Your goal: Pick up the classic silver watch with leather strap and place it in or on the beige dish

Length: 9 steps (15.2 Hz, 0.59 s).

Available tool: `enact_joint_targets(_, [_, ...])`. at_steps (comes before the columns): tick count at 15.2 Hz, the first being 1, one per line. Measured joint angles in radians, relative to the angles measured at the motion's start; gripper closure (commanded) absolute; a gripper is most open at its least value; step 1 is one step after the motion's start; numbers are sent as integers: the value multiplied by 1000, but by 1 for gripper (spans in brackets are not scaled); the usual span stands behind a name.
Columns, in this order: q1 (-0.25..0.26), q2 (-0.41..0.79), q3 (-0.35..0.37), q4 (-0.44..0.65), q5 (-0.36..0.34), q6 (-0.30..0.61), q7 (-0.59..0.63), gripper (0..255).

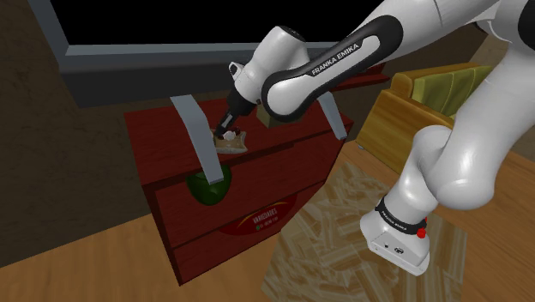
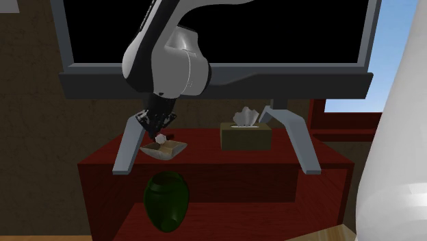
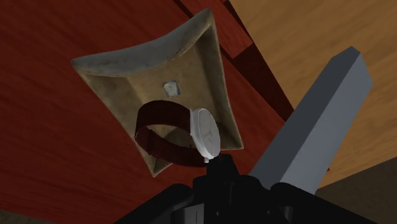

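The watch (image 3: pixel 207 132), a pale silver face on a dark reddish strap loop, hangs on edge just above the hollow of the dish (image 3: pixel 121 67), a beige, square thing with upturned corners. The gripper (image 3: pixel 219 167) has its fingers drawn close together and seems to pinch the watch by the rim of its case, so I judge the watch is held and not yet lying in the dish. The pickup and the carry look done; what is left is to lower a little, let go so the watch settles in the hollow, and lift the hand away. The dish sits on top of a dark red cabinet (image 2: pixel 205 161), near the edge on the second exterior view's left. Just beside the dish, on that same side, a slanted grey leg (image 2: pixel 128 147) of the big grey-framed screen comes down onto the cabinet top; it is the closest thing to the hand and could be brushed as the hand pulls back. A tissue box (image 2: pixel 245 135) stands well to the right in that view, out of the way. A dark green vase (image 2: pixel 165 198) rests on the shelf below the dish.
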Motion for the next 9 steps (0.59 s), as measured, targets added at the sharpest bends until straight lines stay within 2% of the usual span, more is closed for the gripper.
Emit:
enact_joint_targets(6, [-7,2,-10,-4,1,2,-3,0])
enact_joint_targets(9, [-6,-83,-7,-32,-17,-53,14,0])
